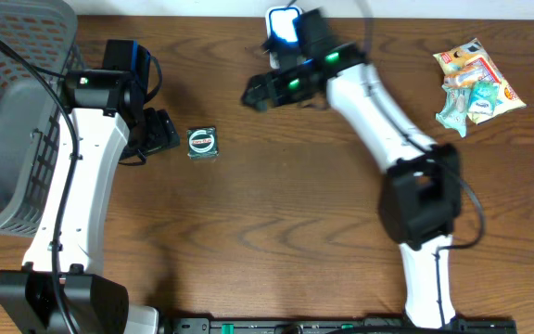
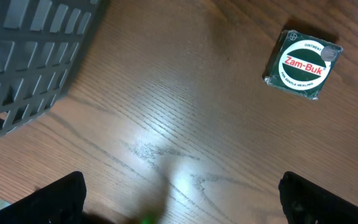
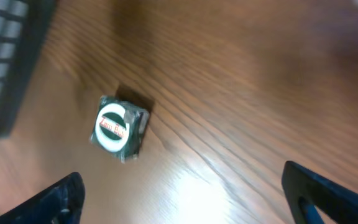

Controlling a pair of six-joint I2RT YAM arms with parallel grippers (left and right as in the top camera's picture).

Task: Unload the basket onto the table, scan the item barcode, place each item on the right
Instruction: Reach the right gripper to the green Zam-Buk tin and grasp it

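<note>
The small green box [image 1: 201,142] sits on the table [image 1: 276,223], just beside the left claw [image 1: 167,132]. The right claw [image 1: 253,96] is near. Both claws are wide and hold nothing.

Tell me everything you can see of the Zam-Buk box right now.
The Zam-Buk box is small, squarish, dark green, seemingly cardboard, with a round white label in red lettering, marked ointment. It lies flat, label up, on the wooden table, just beside the open left gripper; the right gripper is farther off. Nothing touches it. No barcode shows.
</note>
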